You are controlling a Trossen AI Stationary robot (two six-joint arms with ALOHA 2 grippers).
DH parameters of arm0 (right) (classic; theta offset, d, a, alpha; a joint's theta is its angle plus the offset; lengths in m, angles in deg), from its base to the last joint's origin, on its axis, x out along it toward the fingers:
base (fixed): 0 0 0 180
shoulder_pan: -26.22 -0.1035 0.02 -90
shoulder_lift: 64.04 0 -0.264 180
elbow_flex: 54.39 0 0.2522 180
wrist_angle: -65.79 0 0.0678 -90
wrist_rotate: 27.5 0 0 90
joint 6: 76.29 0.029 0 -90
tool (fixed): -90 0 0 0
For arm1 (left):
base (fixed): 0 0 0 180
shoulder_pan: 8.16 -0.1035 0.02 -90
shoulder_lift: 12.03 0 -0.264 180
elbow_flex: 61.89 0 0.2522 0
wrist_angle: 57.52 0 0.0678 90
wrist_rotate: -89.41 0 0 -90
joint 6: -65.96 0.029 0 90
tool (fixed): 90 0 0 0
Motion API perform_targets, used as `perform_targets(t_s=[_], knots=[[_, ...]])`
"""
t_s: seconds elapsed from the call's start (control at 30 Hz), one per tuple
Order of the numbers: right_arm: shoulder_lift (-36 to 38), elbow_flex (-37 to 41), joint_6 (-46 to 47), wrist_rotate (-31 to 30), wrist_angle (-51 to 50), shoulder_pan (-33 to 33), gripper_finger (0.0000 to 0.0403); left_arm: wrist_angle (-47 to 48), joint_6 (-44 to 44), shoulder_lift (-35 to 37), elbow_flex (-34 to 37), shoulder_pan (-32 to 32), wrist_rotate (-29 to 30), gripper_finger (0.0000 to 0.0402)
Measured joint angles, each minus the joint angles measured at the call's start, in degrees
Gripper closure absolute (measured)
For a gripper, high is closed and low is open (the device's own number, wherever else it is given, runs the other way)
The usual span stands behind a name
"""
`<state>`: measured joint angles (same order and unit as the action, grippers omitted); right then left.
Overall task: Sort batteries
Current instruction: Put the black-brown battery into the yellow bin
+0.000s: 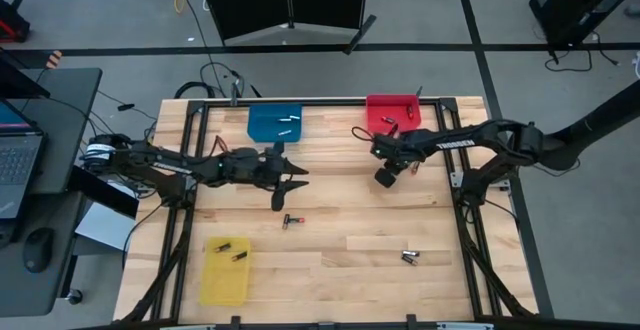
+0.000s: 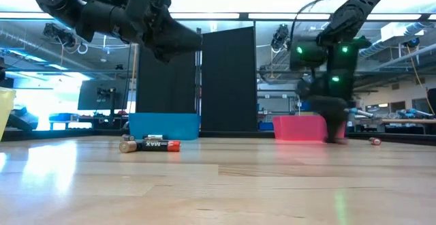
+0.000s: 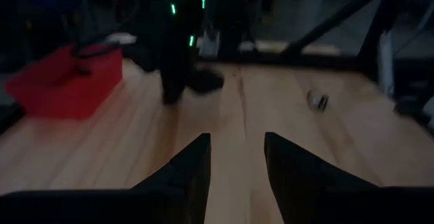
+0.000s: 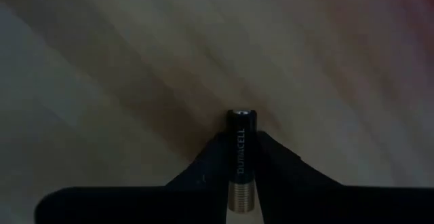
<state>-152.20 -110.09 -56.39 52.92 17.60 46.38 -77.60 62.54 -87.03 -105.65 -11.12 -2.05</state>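
1. Closest to me, my right gripper [image 4: 241,157] pinches a black-and-silver cell [image 4: 241,157] between its fingers [image 4: 203,170], the cell standing on end above the bare wood.
2. From above, that gripper [image 1: 388,173] hangs low just in front of the red bin [image 1: 392,111], over the table [image 1: 340,210].
3. My left gripper [image 3: 236,163] has its fingers [image 3: 193,163] spread with nothing between them; it hovers near the table's middle [image 1: 288,182], in front of the blue bin [image 1: 275,124].
4. Just ahead of the left gripper a black-and-red cell [image 1: 291,220] lies loose on the wood; at table height it shows as a black cell with a red end [image 2: 154,145].
5. Two cells [image 1: 410,257] lie together at the front right, well apart from both grippers.
6. A yellow bin [image 1: 225,271] at the front left holds two cells [image 1: 231,249].
7. Farther back, the blue bin holds what look like two or three pale cells [image 1: 288,120], though they are too small to count surely.
8. In the red bin two dark cells show.
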Motion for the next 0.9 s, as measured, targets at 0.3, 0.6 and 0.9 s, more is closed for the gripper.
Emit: perform_targets(t_s=[0.3, 0.6, 0.9], knots=[[2.9, 6.5, -3.8, 3.4, 47.3, -10.1, 0.0347, -19.6, -5.7, 0.0, 6.1, 0.1, -2.3, 0.0255], [2.7, 13.3, -9.1, 5.3, 89.7, -18.3, 0.0347, -24.0, -7.0, -0.6, 6.0, 1.8, -1.6, 0.0255], [2.7, 11.1, -13.7, 6.2, 94.7, -22.1, 0.0347, -23.4, -5.9, -8.6, -0.4, 4.3, -1.6, 0.0254]])
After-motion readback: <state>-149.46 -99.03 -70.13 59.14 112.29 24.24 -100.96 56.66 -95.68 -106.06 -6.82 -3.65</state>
